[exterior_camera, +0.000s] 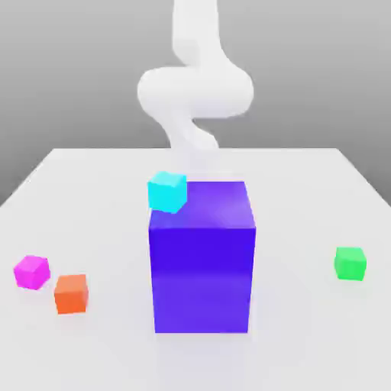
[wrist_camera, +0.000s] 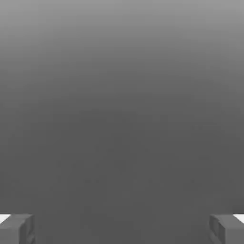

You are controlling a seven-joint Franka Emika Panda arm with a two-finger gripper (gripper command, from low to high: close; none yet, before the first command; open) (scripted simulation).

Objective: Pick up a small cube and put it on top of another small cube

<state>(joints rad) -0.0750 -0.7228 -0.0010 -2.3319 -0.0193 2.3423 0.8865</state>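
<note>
The small magenta cube [exterior_camera: 31,271] rests on the white table [exterior_camera: 305,183] at the exterior view's left, near the front. At the exterior view's right, far across the table, lies the small green cube [exterior_camera: 350,263]. My white arm [exterior_camera: 195,92] comes down behind the big blue-purple block [exterior_camera: 201,260], well away from both cubes. In the hand view my gripper [wrist_camera: 122,229] is open, its two grey fingertips [wrist_camera: 17,228] wide apart with nothing between them and plain grey beyond.
The tall blue-purple block stands mid-table between the two cubes. A cyan small cube [exterior_camera: 167,191] sits at the block's upper left corner. An orange small cube [exterior_camera: 71,293] lies just right of the magenta one.
</note>
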